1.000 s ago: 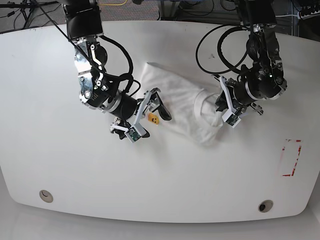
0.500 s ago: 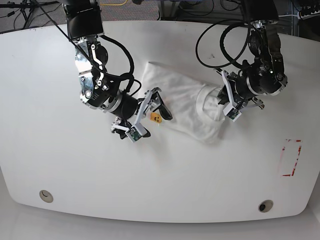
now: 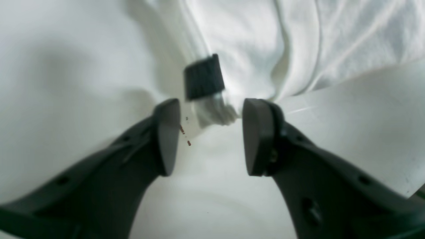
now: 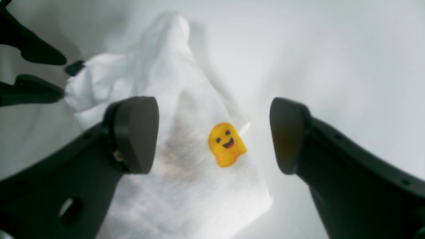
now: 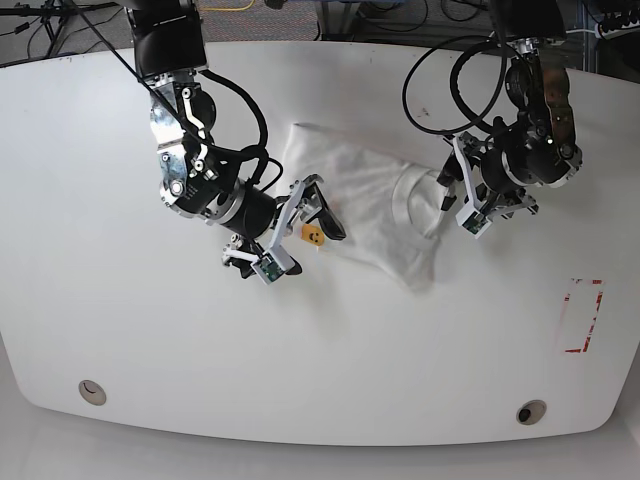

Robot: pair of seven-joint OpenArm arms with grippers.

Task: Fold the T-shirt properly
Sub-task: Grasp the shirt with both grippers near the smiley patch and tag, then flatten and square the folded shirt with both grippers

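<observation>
White tabletop point(image 5: 120, 330), rounded at the near edge, is seen from above; two round inserts sit near that edge, one at left point(image 5: 92, 391) and one at right point(image 5: 531, 412), and a red-outlined rectangle point(image 5: 582, 316) is marked at near right. No cloth lies in this near zone.

Mid-table, the T-shirt point(image 5: 365, 215) is found as a long, narrow white bundle running from far left-centre to near right-centre. Its outer layers are lapped over one another, so some folding appears done, but the outline is ragged and creased, and the collar opening point(image 5: 410, 205) is exposed at the right end. The printed front is not visible.

At the bundle's left end, a small yellow smiling-face patch point(image 4: 226, 144) is seen on a cloth corner. The right gripper point(image 4: 212, 134) is held over this corner with jaws spread wide, one on each side; nothing is grasped.

Farther right, the left gripper point(image 3: 207, 136) is seen with jaws parted at the collar end; a grey fold of cloth and a dark tag point(image 3: 203, 77) lie just beyond the pads, and no cloth is pinched between them.

Judgement: partly folded. A tidy rectangle is not yet made; a final cross-fold and flattening seem left.
</observation>
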